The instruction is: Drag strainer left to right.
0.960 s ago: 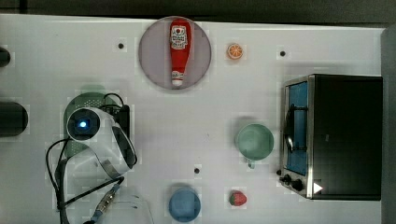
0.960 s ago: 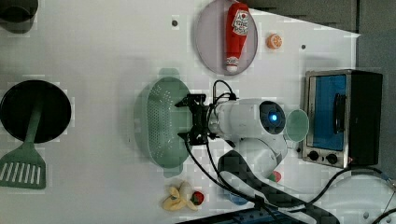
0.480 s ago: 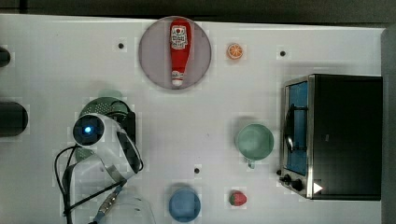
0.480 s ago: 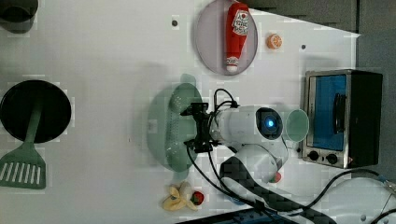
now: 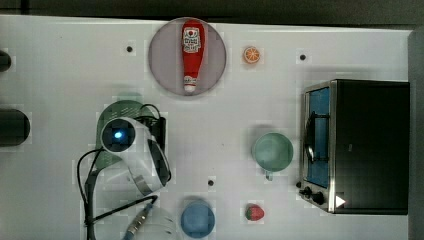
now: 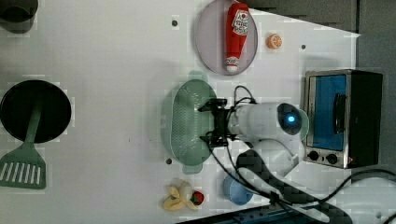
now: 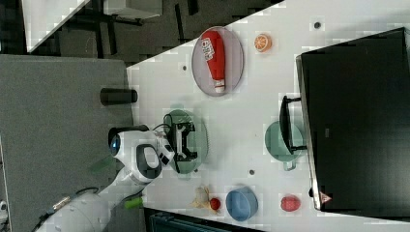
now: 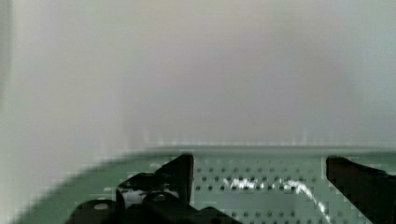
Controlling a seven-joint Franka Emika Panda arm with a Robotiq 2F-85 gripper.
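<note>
Mint-green plastic strainer (image 6: 184,122) looks light, stiff and prone to skid on the tabletop (image 6: 107,56). Gripper (image 6: 208,122) fingers (image 8: 180,170) spread wide, released, inside the basin; best hooked against its rim wall.

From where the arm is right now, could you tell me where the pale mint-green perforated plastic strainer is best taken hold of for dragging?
Probably the pale mint-green perforated plastic strainer's long side wall, taken from above. The basket is an open-topped oblong lying flat on the white table, so its thin upright rim suits one finger inside and one outside. The end effector is open and sits over the rim on the left view's right, which looks like a workable spot.
</note>
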